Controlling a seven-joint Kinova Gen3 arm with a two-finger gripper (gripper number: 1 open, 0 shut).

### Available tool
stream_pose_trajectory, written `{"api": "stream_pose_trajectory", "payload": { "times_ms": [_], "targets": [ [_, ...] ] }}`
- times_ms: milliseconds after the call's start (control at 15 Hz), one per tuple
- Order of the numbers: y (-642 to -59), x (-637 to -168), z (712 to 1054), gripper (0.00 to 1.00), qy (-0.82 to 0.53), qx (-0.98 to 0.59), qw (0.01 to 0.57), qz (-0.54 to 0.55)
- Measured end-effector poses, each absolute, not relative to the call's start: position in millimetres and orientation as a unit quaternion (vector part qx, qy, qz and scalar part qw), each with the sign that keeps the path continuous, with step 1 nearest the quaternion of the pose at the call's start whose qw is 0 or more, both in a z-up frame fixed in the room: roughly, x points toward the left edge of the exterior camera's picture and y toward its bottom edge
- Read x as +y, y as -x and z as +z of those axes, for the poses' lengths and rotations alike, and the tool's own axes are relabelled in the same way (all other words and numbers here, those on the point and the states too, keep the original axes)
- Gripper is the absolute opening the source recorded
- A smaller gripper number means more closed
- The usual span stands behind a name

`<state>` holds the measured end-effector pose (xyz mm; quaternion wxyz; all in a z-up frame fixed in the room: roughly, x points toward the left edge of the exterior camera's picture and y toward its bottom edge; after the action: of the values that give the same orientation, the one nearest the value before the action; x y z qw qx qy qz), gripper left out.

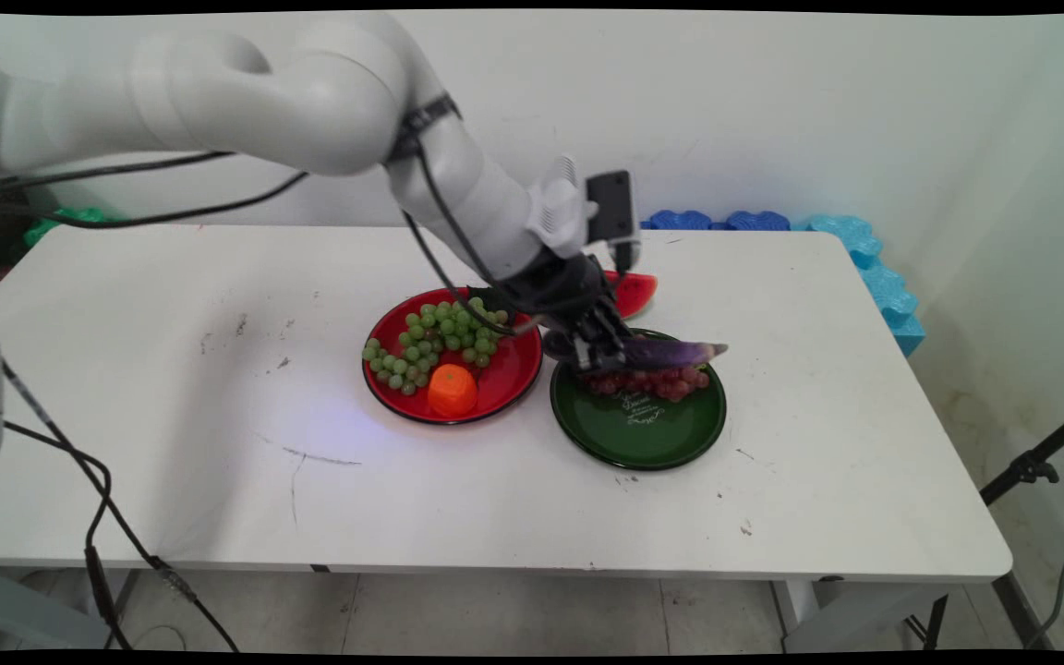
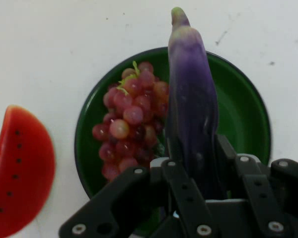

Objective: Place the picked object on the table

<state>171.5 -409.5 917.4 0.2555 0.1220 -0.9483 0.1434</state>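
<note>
Hand [image 1: 613,351] is pinching a purple eggplant [image 1: 675,352], fingers [image 2: 181,191] closing on its thick end from both sides. In the hand view the eggplant [image 2: 191,106] is running straight out from between the fingers, its pale tip pointing away from the hand [image 2: 196,176]; in the main view it is lying nearly level, tip aiming to the picture's right.

Eggplant is hanging over the green plate [image 1: 643,434], just above a bunch of red grapes [image 1: 652,380] that is lying on the plate's far half. Whether eggplant and grapes are touching, cannot tell. In the hand view the red grapes [image 2: 131,119] are sitting just beside the eggplant, inside the green plate [image 2: 243,119].

A slice of watermelon [image 1: 634,291] is lying on the desk [image 1: 172,416] just behind the green plate, partly hidden by the hand; the hand view is showing the slice [image 2: 17,168] flat on the desk, apart from the plate's rim.

To the picture's left of the green plate, almost rim to rim, a red plate [image 1: 509,374] is carrying a bunch of green grapes [image 1: 435,337] across its far and left part and an orange fruit-like piece [image 1: 453,389] near its front edge.

Blue foam pieces [image 1: 864,254] are lining the desk's far right corner against the wall
</note>
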Motion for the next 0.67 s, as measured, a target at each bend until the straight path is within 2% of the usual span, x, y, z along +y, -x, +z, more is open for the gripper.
{"api": "stream_pose_trajectory", "payload": {
  "times_ms": [333, 667],
  "targets": [
    [-206, -378, 933, 0.00, -0.120, -0.950, 0.259, 0.128],
    [-244, -340, 925, 0.00, -0.149, -0.950, 0.258, 0.096]
  ]
}}
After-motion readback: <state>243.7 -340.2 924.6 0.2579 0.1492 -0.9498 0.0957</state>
